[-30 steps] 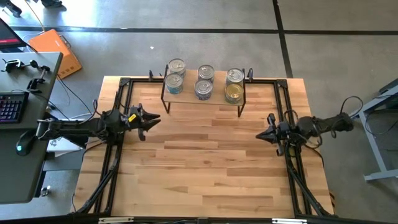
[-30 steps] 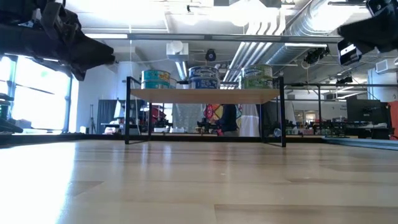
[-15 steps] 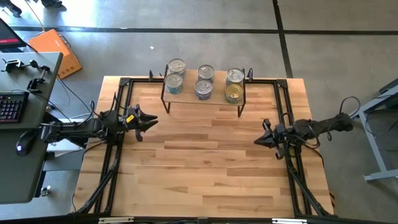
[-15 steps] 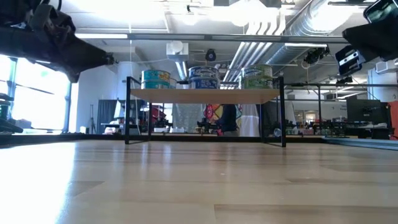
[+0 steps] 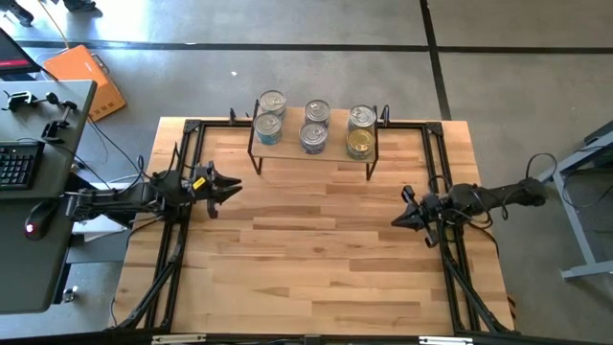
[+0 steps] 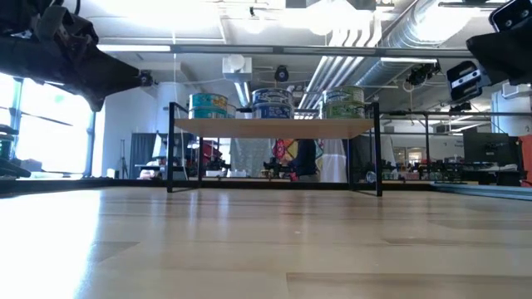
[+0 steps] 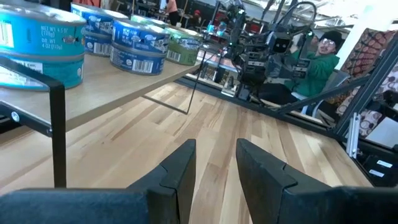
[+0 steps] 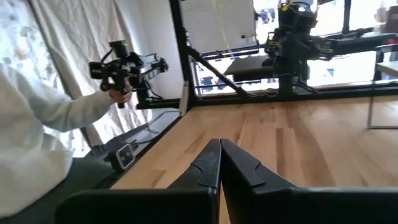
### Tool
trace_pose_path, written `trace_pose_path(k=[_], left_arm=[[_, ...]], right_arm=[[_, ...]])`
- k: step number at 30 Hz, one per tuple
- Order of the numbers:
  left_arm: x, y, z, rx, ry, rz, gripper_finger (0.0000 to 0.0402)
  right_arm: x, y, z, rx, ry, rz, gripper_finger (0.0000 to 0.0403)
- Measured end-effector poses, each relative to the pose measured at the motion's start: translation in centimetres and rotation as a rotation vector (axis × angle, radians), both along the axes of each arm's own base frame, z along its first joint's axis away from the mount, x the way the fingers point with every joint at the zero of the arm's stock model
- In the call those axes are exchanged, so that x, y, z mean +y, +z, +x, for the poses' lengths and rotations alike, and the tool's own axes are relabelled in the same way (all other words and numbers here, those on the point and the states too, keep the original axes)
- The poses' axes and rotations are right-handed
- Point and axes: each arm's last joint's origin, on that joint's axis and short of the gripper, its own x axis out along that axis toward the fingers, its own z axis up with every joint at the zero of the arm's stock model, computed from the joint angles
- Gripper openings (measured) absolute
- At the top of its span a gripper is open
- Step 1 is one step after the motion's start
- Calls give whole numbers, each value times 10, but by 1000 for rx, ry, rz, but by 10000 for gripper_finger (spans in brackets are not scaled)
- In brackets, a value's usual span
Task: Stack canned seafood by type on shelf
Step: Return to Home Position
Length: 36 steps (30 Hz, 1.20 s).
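Blue- and green-labelled cans (image 5: 311, 125), print unreadable, stood stacked on the shelf (image 5: 326, 156). My left gripper (image 5: 233, 188), slightly parted, and right gripper (image 5: 396, 221), closed, hung empty, well apart from it.

Shelf (image 5: 335, 146) at table (image 5: 316, 249) far edge; cans (image 5: 313, 135) on shelf, 3 cols.

Grey concrete floor (image 5: 316, 38), crossed by dark seams, surrounds the plank worktop (image 5: 316, 278). At left stands a dark desk (image 5: 19, 268) with a keyboard (image 5: 14, 165); an orange box (image 5: 91, 77) lies on the floor nearby. Also visible: ceiling ducts (image 6: 366, 66), bright window (image 6: 50, 124), white curtain (image 8: 74, 37).
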Motion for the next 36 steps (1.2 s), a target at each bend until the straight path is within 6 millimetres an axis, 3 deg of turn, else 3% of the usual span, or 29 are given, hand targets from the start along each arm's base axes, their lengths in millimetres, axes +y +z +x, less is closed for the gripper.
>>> trace_pose_path(k=[10,18,36], left_arm=[[-2,-5,-7,32,-96,19,106],[-4,-12,-1,-93,-185,58,106],[-10,-12,0,-66,-237,200,85]], right_arm=[[-8,1,2,8,-54,51,0],[-8,0,2,20,-54,72,0],[-9,-1,3,17,-109,23,0]])
